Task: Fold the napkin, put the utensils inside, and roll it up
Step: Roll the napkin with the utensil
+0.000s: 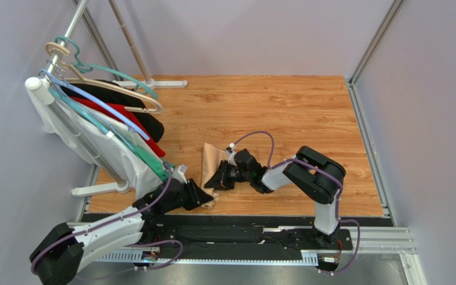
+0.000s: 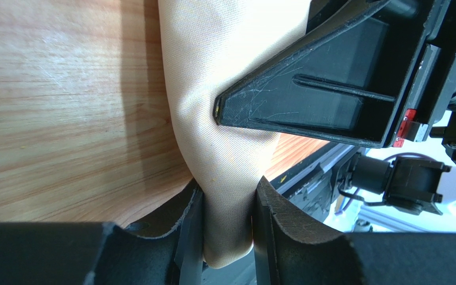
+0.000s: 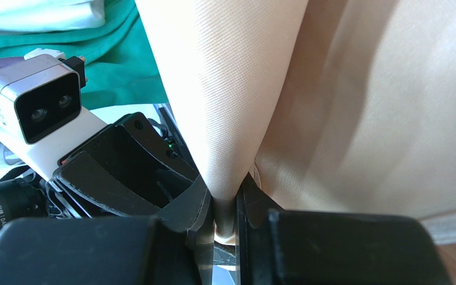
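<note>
Clamped in the left hand (image 2: 227, 199), a narrow fold of the pale peach napkin (image 2: 224, 89), pinched between both fingers. Gripped likewise in the right hand (image 3: 225, 208), another tight fold of the same cloth, just beside the left hand. Beyond both hands, the rest of the napkin bunched over the wooden surface (image 1: 284, 113) near its front edge, with garments on hangers (image 1: 117, 130) off to the left
</note>
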You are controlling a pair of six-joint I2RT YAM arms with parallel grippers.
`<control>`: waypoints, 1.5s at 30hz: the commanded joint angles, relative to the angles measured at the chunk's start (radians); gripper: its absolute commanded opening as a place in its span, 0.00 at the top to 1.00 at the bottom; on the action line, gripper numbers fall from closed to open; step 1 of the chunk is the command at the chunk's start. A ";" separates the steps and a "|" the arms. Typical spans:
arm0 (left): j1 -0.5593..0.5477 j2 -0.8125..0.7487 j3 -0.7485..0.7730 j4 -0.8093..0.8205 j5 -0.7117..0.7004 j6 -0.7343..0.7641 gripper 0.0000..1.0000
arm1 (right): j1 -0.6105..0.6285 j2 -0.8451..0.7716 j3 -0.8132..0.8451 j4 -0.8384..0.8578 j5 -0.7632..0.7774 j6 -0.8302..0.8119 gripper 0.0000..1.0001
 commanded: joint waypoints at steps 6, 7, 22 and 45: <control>-0.002 -0.098 -0.003 -0.013 0.016 0.012 1.00 | -0.025 -0.040 0.045 -0.126 0.007 -0.135 0.78; -0.002 -0.094 -0.002 -0.031 0.016 0.012 1.00 | -0.028 -0.043 0.045 -0.142 0.006 -0.147 0.75; -0.002 0.046 0.035 -0.019 0.011 0.024 1.00 | -0.060 -0.215 0.141 -0.552 0.125 -0.377 0.30; -0.002 0.069 0.045 -0.038 -0.012 0.038 1.00 | -0.075 -0.019 0.497 -0.785 0.233 -0.494 0.33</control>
